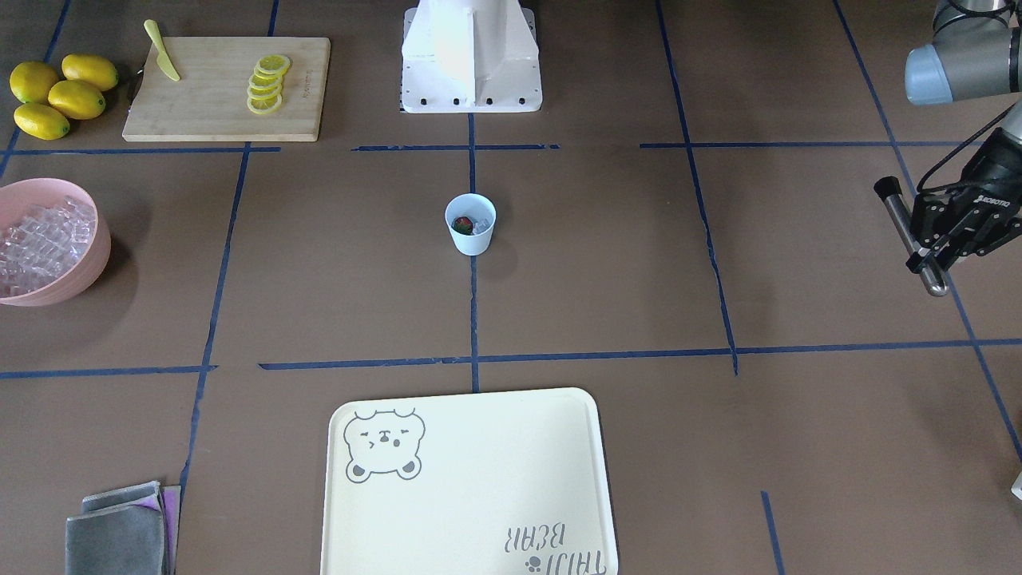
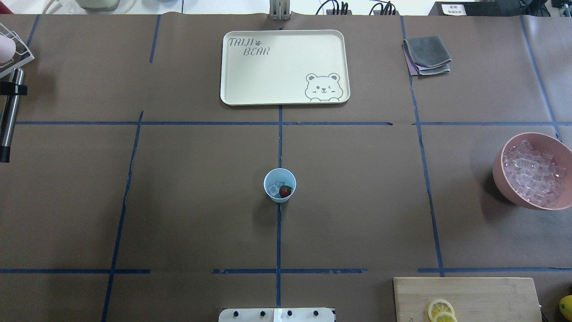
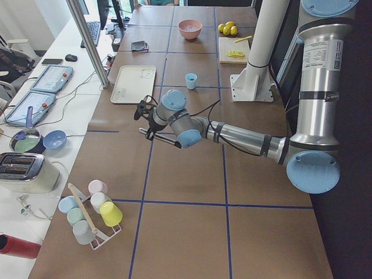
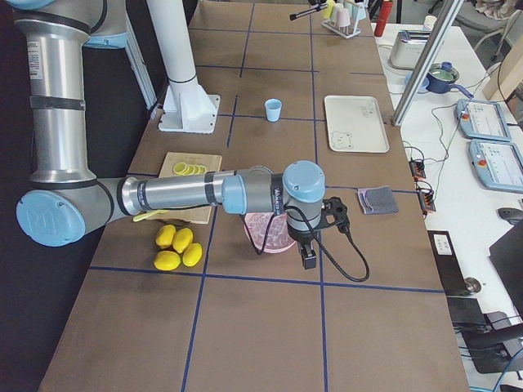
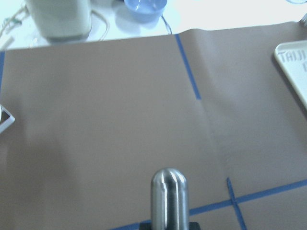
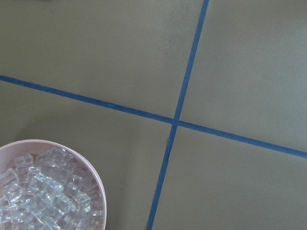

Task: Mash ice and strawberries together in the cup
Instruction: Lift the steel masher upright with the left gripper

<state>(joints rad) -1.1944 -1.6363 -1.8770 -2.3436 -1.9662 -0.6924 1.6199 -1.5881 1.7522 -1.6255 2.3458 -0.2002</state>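
The light-blue cup (image 2: 279,185) (image 1: 470,224) stands upright at the table's centre. Inside it lie a red strawberry (image 2: 285,191) (image 1: 461,224) and clear ice (image 2: 274,188) cubes. Far out at the table's left end, my left gripper (image 1: 928,254) is shut on a metal muddler (image 1: 910,235) (image 2: 9,116), held almost level above the table. The muddler's rounded tip (image 5: 169,194) shows in the left wrist view. My right gripper (image 4: 309,256) hangs near the pink bowl and shows only in the right side view. It is open.
A pink bowl (image 2: 501,176) (image 1: 89,263) (image 6: 98,178) full of ice cubes sits at the table's right end. The cream tray (image 2: 284,67) lies beyond the cup. A cutting board (image 1: 223,88) holds lemon slices and a knife, with lemons (image 1: 60,96) beside it. Folded cloths (image 2: 426,56) and a cup rack (image 3: 93,218) are also there.
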